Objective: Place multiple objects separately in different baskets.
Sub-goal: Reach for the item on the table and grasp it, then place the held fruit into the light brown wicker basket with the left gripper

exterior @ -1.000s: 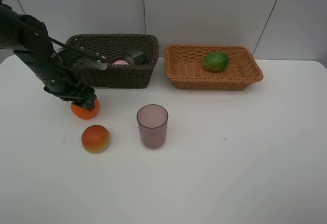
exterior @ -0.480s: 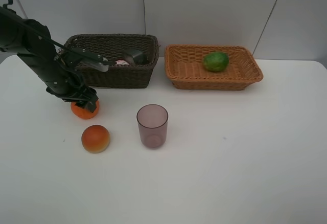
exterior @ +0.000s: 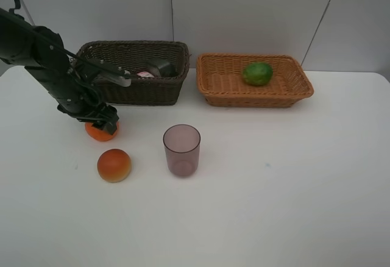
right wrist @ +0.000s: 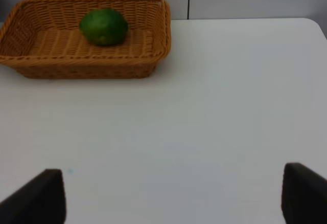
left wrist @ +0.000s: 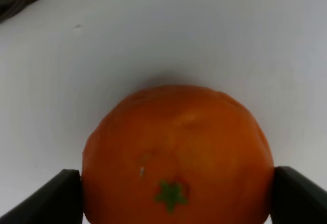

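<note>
Left claw (exterior: 103, 122) is pinching the orange tangerine (exterior: 100, 133) across its widest sides, on the worktop (exterior: 274, 188) near the dark brown basket (exterior: 137, 91); probably firm, light, smooth-skinned, prone to rolling; clear room is lying toward the tan basket (exterior: 256, 100); right claw (right wrist: 173, 196) is gaping, empty.
</note>
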You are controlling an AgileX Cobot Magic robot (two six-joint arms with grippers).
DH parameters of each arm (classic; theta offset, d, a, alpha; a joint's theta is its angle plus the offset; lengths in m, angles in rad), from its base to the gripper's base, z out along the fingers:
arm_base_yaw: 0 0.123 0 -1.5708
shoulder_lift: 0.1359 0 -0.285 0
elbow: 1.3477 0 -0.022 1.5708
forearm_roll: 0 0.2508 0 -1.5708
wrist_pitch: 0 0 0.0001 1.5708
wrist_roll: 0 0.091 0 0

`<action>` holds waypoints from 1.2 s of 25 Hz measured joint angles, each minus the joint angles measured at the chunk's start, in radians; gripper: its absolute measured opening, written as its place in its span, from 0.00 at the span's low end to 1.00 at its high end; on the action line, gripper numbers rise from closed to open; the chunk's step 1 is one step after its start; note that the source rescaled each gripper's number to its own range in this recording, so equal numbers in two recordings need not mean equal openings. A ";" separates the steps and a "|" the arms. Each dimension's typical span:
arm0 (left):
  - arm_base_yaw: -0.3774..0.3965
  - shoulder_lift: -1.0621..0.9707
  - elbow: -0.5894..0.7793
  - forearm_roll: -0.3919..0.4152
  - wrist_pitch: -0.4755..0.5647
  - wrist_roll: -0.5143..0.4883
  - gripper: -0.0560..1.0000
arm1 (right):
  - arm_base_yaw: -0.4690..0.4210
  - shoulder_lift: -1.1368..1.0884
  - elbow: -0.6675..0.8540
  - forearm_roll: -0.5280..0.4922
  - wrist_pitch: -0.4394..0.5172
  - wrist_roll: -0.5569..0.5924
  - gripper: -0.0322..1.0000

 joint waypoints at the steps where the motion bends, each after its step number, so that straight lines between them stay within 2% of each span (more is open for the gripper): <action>1: 0.000 0.004 0.000 0.000 -0.002 0.000 0.94 | 0.000 0.000 0.000 0.000 0.000 0.000 0.94; 17: 0.000 0.022 0.000 -0.004 -0.072 0.000 0.95 | 0.000 0.000 0.000 0.000 0.000 0.000 0.94; 30: 0.000 0.024 0.000 -0.004 -0.074 0.000 0.94 | 0.000 0.000 0.000 0.000 0.000 0.000 0.94</action>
